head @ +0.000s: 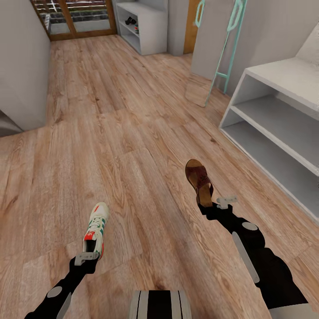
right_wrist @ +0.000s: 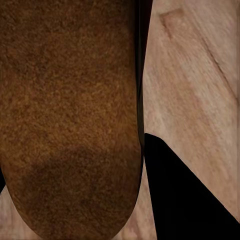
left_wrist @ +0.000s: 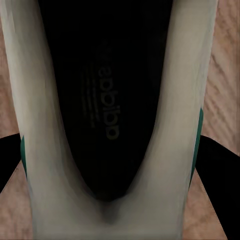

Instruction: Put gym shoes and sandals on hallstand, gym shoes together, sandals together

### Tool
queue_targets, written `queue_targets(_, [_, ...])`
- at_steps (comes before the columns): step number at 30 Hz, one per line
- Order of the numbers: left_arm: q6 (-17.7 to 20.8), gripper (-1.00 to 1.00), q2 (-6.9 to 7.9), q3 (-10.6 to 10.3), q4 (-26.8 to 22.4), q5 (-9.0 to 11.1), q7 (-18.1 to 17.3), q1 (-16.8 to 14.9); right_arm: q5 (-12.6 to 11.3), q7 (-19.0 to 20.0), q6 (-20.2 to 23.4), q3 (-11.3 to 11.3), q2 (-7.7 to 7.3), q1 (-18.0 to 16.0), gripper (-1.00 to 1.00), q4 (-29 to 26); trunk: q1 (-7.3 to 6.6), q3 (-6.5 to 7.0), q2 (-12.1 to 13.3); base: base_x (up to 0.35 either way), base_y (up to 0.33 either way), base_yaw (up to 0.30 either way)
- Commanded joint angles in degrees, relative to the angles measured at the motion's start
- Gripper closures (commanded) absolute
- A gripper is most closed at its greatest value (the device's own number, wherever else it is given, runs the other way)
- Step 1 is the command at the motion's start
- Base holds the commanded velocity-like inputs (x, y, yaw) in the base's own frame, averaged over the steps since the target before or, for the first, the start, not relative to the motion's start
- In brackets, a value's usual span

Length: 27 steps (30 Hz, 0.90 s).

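Head view: left gripper (head: 87, 258) closed on heel of sneaker (head: 95, 229), right gripper (head: 215, 204) closed on heel of sandal (head: 199, 181), both shoes carried above plank floor (head: 110, 146). Rack (head: 274, 128) to the right, two open bays bare as far as visible; best approached by turning toward it, keeping each shoe level, releasing only once sole rests on a shelf, with room left beside for its mate. Far white bench (head: 141, 24) holding small dark items, too small to identify. Left wrist view: sneaker (left_wrist: 115, 125) opening seen from above, dark fingers (left_wrist: 7, 160) flanking both sides. Right wrist view: sandal (right_wrist: 65, 115) footbed close up, one dark finger (right_wrist: 185, 195) alongside, floor (right_wrist: 195, 70) beyond.
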Motion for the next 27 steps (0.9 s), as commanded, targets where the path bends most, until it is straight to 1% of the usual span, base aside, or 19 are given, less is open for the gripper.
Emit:
queue_targets(1, [-0.3,1.00,-0.04,0.5,0.0,-0.6,-0.4,0.0,-0.5,-0.2,0.3,0.0,-0.05,0.0,1.00,-0.1,-0.03,0.19,0.0,0.000,0.000,0.000])
queue_targets(12, [-0.3,1.00,-0.20,0.4,0.0,-0.7,-0.4,0.0,-0.6,-0.3,0.3,0.1,-0.06,0.0,1.00,-0.1,-0.31,2.63,0.1,0.000,0.000,0.000])
queue_targets(27, [-0.3,1.00,-0.05,0.7,0.0,-0.3,-0.4,0.0,-0.5,-0.3,0.3,0.0,-0.05,0.0,1.00,-0.1,-0.70,5.95,0.3,0.000,0.000,0.000])
